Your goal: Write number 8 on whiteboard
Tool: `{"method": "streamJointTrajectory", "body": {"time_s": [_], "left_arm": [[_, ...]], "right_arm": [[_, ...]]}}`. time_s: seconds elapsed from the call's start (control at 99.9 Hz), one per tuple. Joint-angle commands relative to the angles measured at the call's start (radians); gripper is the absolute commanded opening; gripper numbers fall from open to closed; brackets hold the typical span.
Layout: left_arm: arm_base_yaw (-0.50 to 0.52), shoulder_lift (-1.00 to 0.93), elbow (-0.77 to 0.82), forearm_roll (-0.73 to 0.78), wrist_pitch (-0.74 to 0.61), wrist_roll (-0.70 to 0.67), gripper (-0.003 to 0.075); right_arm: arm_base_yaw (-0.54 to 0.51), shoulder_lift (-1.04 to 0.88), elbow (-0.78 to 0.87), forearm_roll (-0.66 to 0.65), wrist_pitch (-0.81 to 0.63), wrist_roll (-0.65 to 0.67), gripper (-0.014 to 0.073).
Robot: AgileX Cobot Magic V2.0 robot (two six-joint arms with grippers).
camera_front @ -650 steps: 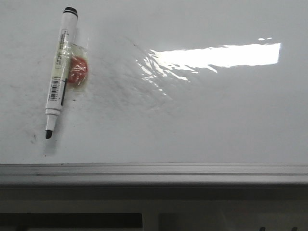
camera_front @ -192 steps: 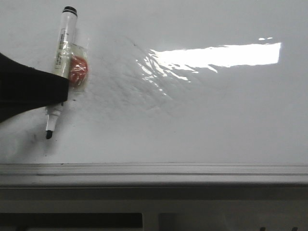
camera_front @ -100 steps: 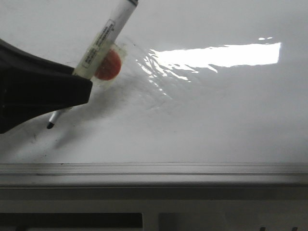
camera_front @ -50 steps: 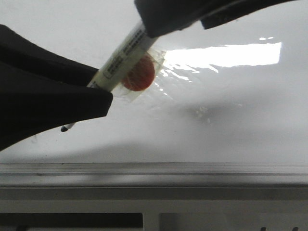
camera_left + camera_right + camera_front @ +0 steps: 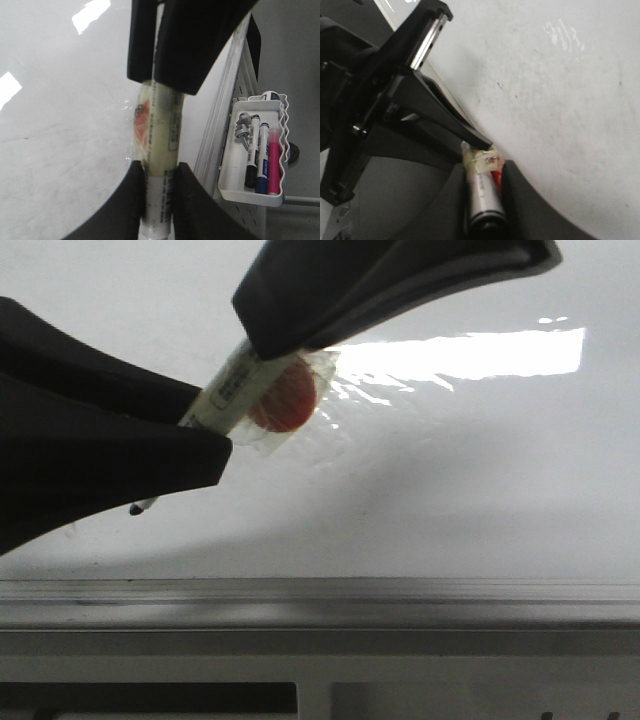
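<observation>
Item 1, left gripper (image 5: pixel 190 435): I am seeing its dark fingers coming in from the left of the front view, jaws clamped on the lower barrel of the marker (image 5: pixel 225 395), near the writing end. The black tip is sticking out beneath the fingers and appears to be hanging just above the board, not touching; I am judging that from its small shadow only.

Item 2, marker: it is lying tilted, tip down-left, cap end up-right, with a red disc (image 5: pixel 283 400) taped to its side under clear tape.

Item 3, right gripper (image 5: pixel 270 335): it is reaching in from the upper right, jaws closed around the marker's upper end, so both grippers are holding the same pen.

Item 4, whiteboard (image 5: pixel 460 480): it is showing glare and faint grey smudges, with its grey edge rail along the near side. I am finding no number 8 anywhere on it; no stroke is drawn. I am judging the task as barely begun: pen lifted, probably being passed or uncapped between arms, all writing left.

Item 5, views compared: the left wrist view is showing a white tray (image 5: pixel 227 170) hung beside the board, holding spare markers (image 5: pixel 262 160), which the front view is not showing. The right wrist view is showing the marker's butt end (image 5: pixel 485 207) seated between that gripper's fingers, and the left gripper's mechanism beyond it.
</observation>
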Motion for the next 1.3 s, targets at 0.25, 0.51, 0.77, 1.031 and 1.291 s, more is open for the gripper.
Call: {"method": "streamJointTrajectory", "body": {"time_s": [0.25, 0.51, 0.77, 1.031, 1.291], "left_arm": [[-0.002, -0.017, -0.030, -0.022, -0.112, -0.015, 0.0080], [0.001, -0.064, -0.024, -0.137, -0.101, -0.021, 0.0251], [0.003, -0.268, -0.024, -0.252, 0.116, -0.021, 0.0251], [0.003, -0.395, -0.024, -0.367, 0.224, -0.021, 0.0251], [0.003, -0.405, -0.024, -0.369, 0.237, -0.021, 0.0251]], "right_arm": [[-0.007, -0.012, -0.031, -0.028, -0.033, -0.011, -0.0071], [-0.007, -0.027, -0.033, -0.028, -0.026, 0.019, -0.0071], [-0.011, -0.083, -0.079, -0.028, 0.058, 0.038, -0.0071], [-0.059, -0.083, -0.187, -0.070, 0.123, 0.068, -0.0043], [-0.249, -0.061, -0.277, -0.079, 0.147, 0.071, -0.0043]]}}
